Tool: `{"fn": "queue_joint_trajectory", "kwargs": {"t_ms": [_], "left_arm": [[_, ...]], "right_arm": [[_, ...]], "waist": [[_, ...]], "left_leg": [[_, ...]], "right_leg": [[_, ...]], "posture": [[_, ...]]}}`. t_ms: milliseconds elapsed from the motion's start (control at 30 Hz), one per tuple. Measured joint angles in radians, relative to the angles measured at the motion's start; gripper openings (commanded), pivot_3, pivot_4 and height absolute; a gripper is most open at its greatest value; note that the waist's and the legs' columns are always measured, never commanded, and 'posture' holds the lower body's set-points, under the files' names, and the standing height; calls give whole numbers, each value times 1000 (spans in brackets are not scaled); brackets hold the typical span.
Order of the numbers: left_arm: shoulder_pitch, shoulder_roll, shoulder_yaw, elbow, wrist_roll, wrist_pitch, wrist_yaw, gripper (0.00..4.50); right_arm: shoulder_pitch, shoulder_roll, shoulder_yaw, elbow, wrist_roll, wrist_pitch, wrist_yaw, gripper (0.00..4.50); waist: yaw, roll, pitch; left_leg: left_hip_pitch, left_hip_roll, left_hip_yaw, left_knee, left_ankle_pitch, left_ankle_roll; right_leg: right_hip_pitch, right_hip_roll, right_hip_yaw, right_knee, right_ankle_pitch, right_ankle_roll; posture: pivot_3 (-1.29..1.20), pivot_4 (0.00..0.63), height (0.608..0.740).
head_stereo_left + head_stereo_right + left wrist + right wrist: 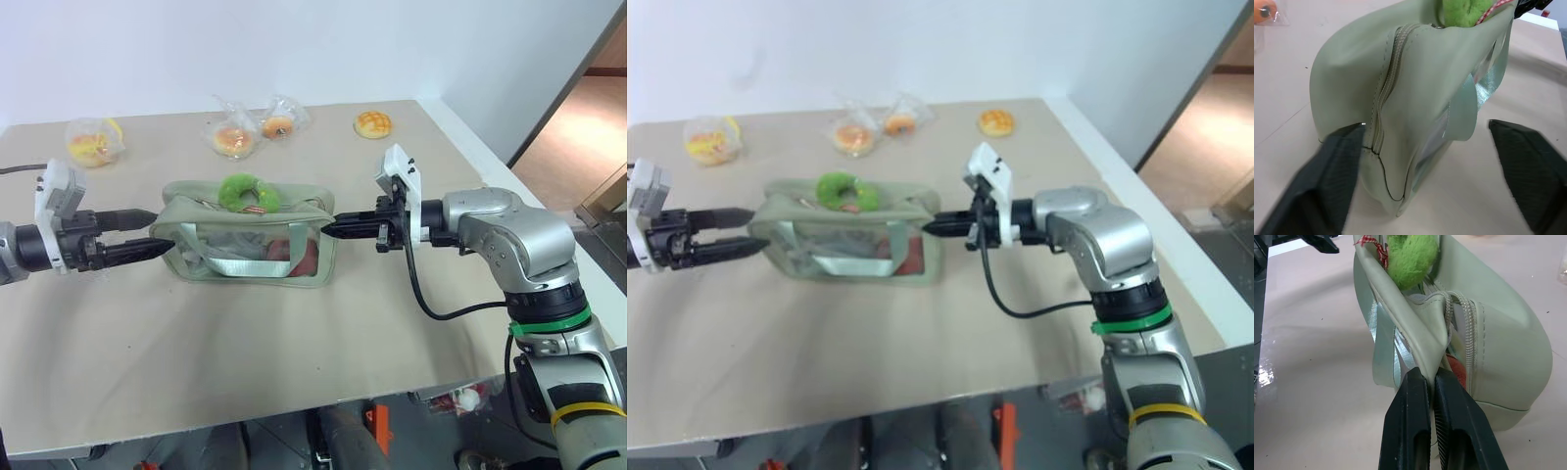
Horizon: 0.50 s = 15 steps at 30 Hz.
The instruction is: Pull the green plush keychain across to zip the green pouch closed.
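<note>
Left eye view: the green pouch [250, 242] lies on the beige table [294, 333] with its long axis running from the robot's left to its right, zipper side up and its clear window facing the robot. The green plush keychain [248, 193] sits on top of the pouch, about midway along the zipper line. Through the window a reddish item [304, 257] shows inside.

The right claw [330, 230] is pinched shut on the pouch's right end. The left claw [152, 235] has its fingers spread apart on either side of the pouch's left end.

Right wrist view: the zipper [1469, 328] gapes open at this end, with the reddish item below it and the fingers [1415, 431] clamped on a fold of fabric. Left wrist view: the zipper at the other end is closed, with the two fingers [1327, 176] flanking the pouch.

At the table's far side lie three clear snack bags [235, 135] and an unwrapped bun [372, 123].
</note>
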Motion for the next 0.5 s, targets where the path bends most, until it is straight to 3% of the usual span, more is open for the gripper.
{"fn": "queue_joint_trajectory", "kwargs": {"t_ms": [100, 267, 500], "left_arm": [[-25, -18, -4, 1, -11, 9, 11, 1657], [-26, -23, -13, 1, -13, 10, 17, 75], [-42, -23, -32, 10, -11, 9, 33, 27]], "right_arm": [[2, 0, 0, -5, 0, 1, -3, 0], [9, -2, -2, -7, 3, 3, -9, 0], [9, -6, -2, -8, 6, 5, -12, 0]], "waist": [[0, 0, 0], [-1, 0, 0], [0, 0, 0]], "left_leg": [[0, 0, 0, 0, 0, 0], [0, 0, 0, 0, 0, 0], [0, 0, 0, 0, 0, 0]], "right_leg": [[0, 0, 0, 0, 0, 0], [0, 0, 0, 0, 0, 0], [0, 0, 0, 0, 0, 0]], "posture": [[0, 150, 740], [0, 150, 740], [0, 150, 740]]}}
